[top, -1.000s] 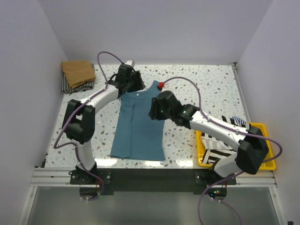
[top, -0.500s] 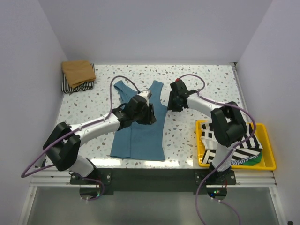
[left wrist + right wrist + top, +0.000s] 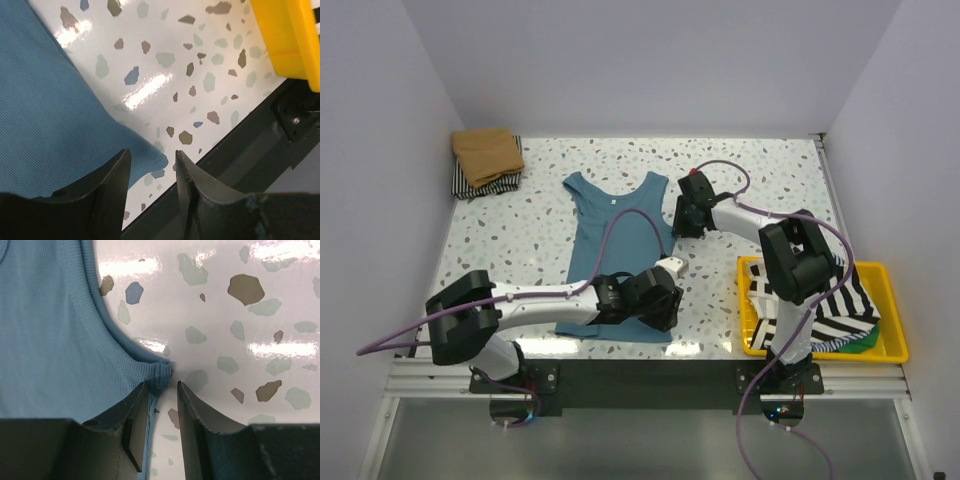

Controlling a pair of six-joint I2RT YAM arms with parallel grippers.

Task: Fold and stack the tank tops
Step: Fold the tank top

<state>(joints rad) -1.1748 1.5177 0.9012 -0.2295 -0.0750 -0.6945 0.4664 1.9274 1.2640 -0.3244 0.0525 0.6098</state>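
Observation:
The teal-blue tank top [image 3: 618, 250] lies flat in the middle of the table, straps toward the back. My left gripper [image 3: 667, 303] is open low over its near right hem corner; in the left wrist view the corner of the tank top [image 3: 55, 110] sits between the open fingers of the gripper [image 3: 152, 162]. My right gripper [image 3: 682, 222] is open at the shirt's right underarm; in the right wrist view that gripper [image 3: 162, 390] straddles the bunched seam of the teal top [image 3: 45, 330]. Neither holds cloth.
A folded tan-brown top [image 3: 487, 150] lies on a striped one [image 3: 485, 183] at the back left. A yellow tray [image 3: 892, 352] at the right front holds striped tops [image 3: 820, 300] and a green one [image 3: 865, 343]. The tray [image 3: 287, 40] and the table's front edge are near my left gripper.
My left gripper has moved from the shirt's middle toward me to the near right hem corner. My right gripper has shifted slightly at the right underarm. The shirt's straps now lie flat.

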